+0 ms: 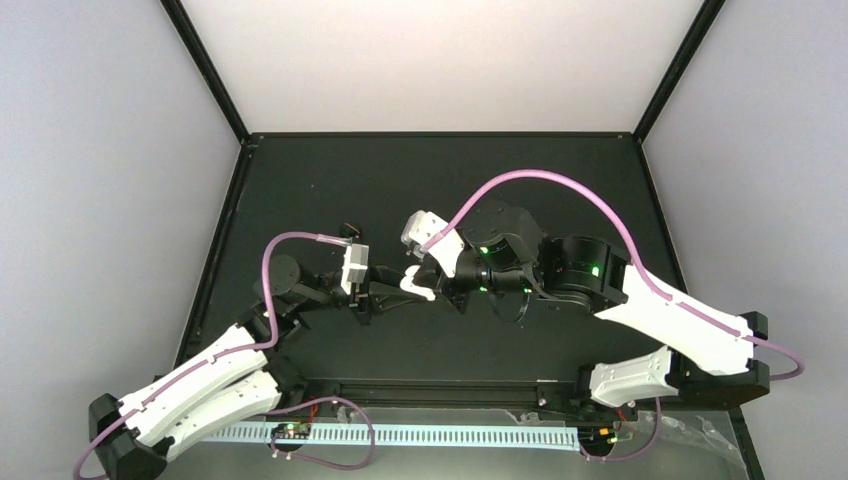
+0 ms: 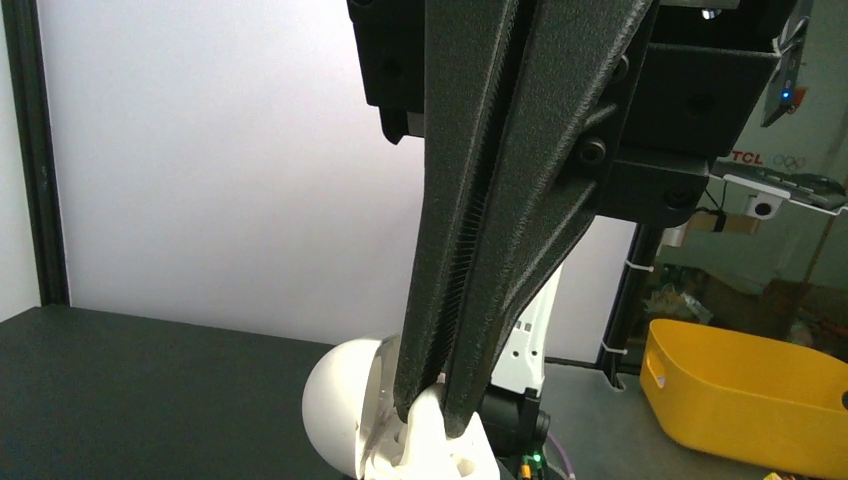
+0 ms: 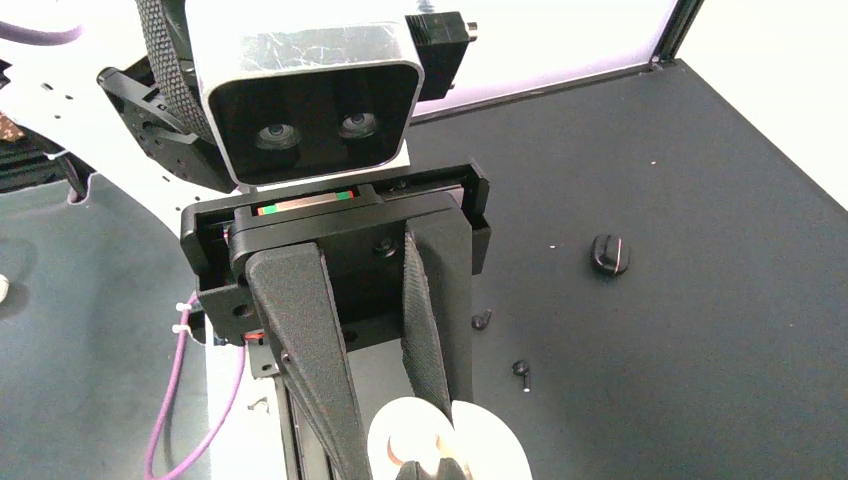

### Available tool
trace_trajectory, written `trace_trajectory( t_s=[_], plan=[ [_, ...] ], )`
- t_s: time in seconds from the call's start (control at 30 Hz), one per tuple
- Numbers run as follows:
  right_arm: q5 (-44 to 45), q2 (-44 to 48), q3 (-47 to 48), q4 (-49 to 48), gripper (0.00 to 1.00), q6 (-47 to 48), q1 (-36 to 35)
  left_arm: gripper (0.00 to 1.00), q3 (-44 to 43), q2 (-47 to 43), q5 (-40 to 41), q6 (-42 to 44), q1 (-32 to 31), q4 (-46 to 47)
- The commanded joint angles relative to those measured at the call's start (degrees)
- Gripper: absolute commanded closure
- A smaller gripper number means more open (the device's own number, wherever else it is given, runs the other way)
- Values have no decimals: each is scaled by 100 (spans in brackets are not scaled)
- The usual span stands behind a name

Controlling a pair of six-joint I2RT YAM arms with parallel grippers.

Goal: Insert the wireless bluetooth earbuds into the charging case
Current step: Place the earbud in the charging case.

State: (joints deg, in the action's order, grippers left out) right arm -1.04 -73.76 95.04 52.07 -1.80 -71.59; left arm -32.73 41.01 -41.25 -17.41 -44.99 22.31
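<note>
The white charging case is held above the table's middle, lid swung open. My left gripper holds one half between its parted fingers. The domed other half stands to its left. In the right wrist view the case shows as two white discs, with a left finger coming down between them. My right gripper is shut, its tips at the case's near edge; whether they pinch it is hidden. Two tiny black earbuds lie on the black table, apart from both grippers.
A black round puck sits on the table beyond the earbuds. A yellow bin stands off the table's edge. Black frame posts rise at the back corners. Purple cables loop over both arms.
</note>
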Motion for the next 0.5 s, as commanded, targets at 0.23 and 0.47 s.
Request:
trace_trajectory(
  t_s=[0.23,0.47],
  plan=[
    [85,-501,-157,552,99,9,-146,98,-229,-212,66,-201,-44,1127],
    [-67,-567,-181,501,99,-15,-180,99,-216,-225,93,-179,-39,1126]
  ],
)
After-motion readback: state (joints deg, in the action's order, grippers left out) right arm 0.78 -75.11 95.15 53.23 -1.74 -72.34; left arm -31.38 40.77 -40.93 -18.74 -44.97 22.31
